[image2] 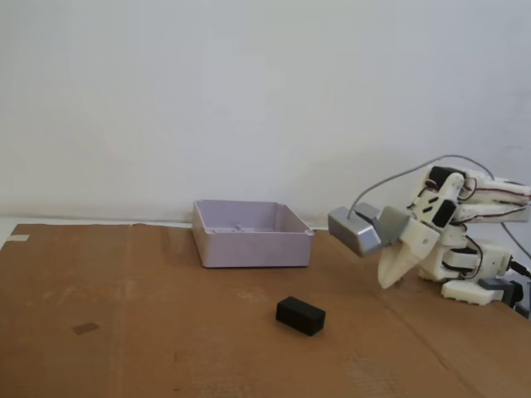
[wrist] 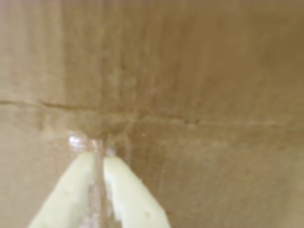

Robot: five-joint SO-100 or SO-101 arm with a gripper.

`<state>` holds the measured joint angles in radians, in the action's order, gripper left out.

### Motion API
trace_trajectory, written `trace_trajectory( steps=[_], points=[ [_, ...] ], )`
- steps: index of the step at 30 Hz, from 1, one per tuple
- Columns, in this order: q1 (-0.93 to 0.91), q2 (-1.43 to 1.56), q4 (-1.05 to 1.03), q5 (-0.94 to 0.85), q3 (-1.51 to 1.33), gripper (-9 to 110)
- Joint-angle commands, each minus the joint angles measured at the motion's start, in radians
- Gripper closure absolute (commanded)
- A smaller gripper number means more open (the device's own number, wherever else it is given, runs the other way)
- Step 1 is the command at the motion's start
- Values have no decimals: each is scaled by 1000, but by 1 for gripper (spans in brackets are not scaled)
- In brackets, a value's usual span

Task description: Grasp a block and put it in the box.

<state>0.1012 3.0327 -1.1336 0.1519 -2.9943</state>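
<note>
Pale and pointy, the end effector (image2: 388, 282) hangs low on the right side of the fixed view, tip down by the brown cardboard (image2: 124, 332) on the table, and the wrist view shows its two fingers (wrist: 71, 190) pressed nearly together with nothing between them. The black block (image2: 300, 315) lies on the cardboard, well apart from it to the left. Behind the block sits the lilac box (image2: 251, 246).

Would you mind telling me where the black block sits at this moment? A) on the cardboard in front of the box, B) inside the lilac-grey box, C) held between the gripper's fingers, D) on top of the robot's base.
A: in the fixed view the block lies on the cardboard in front of the box, apart from the shut gripper.
</note>
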Motion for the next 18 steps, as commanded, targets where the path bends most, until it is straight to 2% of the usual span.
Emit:
trace_trajectory(
  steps=[1, 18],
  points=[
    [11, -106, 72, -8, 195, 101],
    [41, -618, 72, -98, 767, 101]
  ],
)
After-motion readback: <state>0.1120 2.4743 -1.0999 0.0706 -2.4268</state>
